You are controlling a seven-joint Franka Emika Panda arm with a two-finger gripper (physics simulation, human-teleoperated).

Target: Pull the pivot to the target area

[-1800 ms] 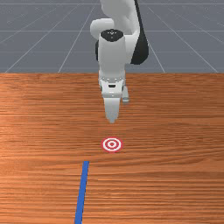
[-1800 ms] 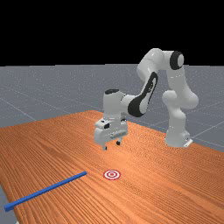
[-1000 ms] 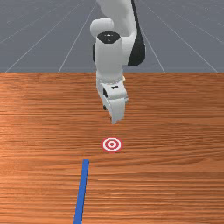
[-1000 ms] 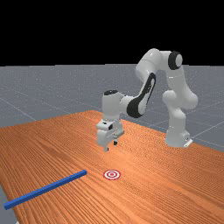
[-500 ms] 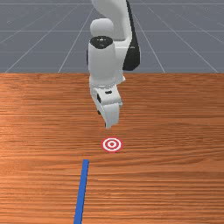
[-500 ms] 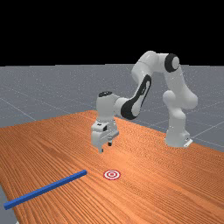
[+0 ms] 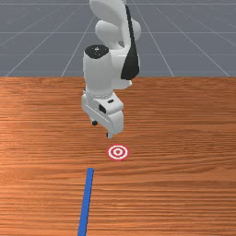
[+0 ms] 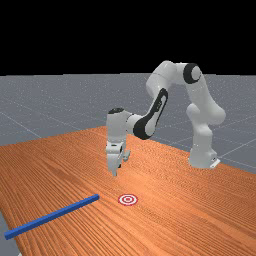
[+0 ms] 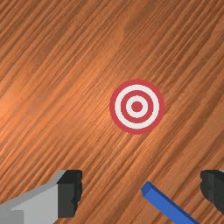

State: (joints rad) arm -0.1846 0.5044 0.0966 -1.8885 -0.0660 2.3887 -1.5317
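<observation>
One blue bar (image 7: 86, 200) lies flat on the orange-brown wood table (image 7: 184, 161); it is the part to be pulled. In the front view, its inner end sits toward the arm, and the rest runs down and out through the picture's lower edge. In the far view, its outer end reaches the table's edge at the far view's left and appears to project slightly past it.

The red-and-white target (image 7: 118, 152) lies flat on the table, nearer the arm than the bar's inner end and offset toward the front view's right. Bar and target are apart, with a strip of wood grain between them.

I have the gripper (image 7: 102, 129) positioned above the table, on the arm side of the target and turned obliquely to the bar. State of gripper: fingers (image 9: 70, 192) spread wide, nothing held. In the wrist view, the bar's inner end appears in the gap, below fingertip level, with wood visible on both sides of it. The target's full rim can be seen beyond the fingertips. Wood surface extends from the target and the bar toward both side edges of the front view.
</observation>
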